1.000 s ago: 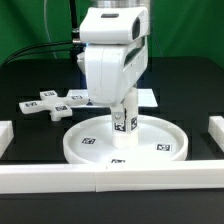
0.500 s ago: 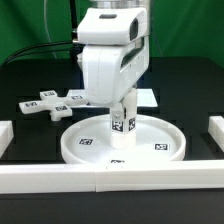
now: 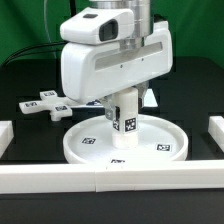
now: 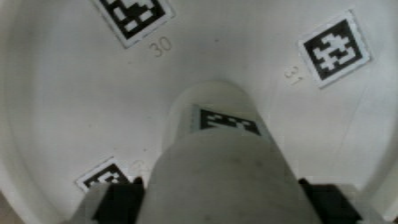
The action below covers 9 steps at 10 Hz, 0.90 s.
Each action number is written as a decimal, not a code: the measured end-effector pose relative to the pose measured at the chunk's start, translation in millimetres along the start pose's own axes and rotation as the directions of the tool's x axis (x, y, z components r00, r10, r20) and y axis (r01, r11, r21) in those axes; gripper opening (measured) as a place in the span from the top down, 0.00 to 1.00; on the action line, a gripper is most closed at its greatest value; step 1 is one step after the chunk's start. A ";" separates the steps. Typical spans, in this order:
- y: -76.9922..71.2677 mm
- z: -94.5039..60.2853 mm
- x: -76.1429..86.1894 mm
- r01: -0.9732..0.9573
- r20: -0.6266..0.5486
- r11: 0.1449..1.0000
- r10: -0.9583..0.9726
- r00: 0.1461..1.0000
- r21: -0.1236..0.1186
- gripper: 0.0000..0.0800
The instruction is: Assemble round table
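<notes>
Surface: a black bench (image 3: 190,100), matte and dark. A long white front rail (image 3: 110,178) runs along its near edge, with shorter white side rails at the exterior view's left (image 3: 5,135) and right (image 3: 216,130). A green backdrop (image 3: 20,30) closes the room behind, and dark cables hang in front of it.

Task parts: the round rimmed disc (image 3: 165,128) lies flat on the bench just behind the front rail, with square tags on its floor. The short thick leg (image 3: 124,125) stands upright at the disc's middle, its base on the disc floor and one tag facing the camera. The cross-shaped foot piece (image 3: 42,104) lies flat on the bench to the exterior view's left of the disc, apart from it, and nothing touches it.

Arm: the white wrist housing (image 3: 105,60) sits directly above the leg and the leg's top shows just below it in the exterior view.

Pincer (image 4: 222,203): grasping the leg. In the wrist view a dark finger pad (image 4: 118,198) lies against one side of the leg and its counterpart against the other, with no gap showing at either.
</notes>
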<state>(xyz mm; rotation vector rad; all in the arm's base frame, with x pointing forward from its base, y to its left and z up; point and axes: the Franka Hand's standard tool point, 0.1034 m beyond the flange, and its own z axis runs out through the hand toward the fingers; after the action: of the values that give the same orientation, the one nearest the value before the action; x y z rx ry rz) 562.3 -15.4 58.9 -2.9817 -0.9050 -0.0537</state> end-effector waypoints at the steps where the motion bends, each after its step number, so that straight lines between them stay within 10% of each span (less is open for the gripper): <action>1: 0.2 -0.1 0.3 -0.058 -0.007 0.998 0.058 0.998 -0.002 0.49; 6: -0.2 0.0 1.4 -0.306 -0.016 0.952 0.306 0.952 0.004 0.49; 9: -13.9 0.9 10.6 -0.624 -0.012 0.781 0.625 0.781 0.017 0.49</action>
<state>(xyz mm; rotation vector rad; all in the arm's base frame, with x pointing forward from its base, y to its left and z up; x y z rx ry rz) 563.4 2.1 58.6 -3.0865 0.1318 -0.0574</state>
